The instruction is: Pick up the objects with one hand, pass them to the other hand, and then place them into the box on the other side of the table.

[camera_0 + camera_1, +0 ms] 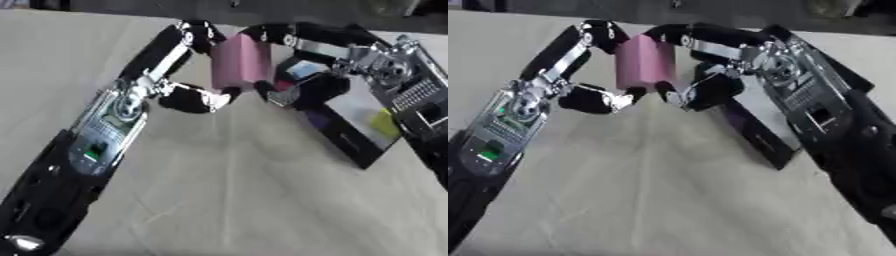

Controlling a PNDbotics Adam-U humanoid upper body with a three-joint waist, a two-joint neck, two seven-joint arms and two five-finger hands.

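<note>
A pink block hangs above the table between my two hands. My left hand comes in from the lower left, its fingers curled over the block's top left and its thumb under its lower edge. From the right, my right hand has its fingers on the block's top right corner and its thumb against the lower right side. A dark-walled box lies on the table at the right, partly hidden under the right hand.
Inside the box I see a yellow thing, a purple thing and a blue-and-white thing. The light tabletop stretches in front of the hands. A dark strip runs along the table's far edge.
</note>
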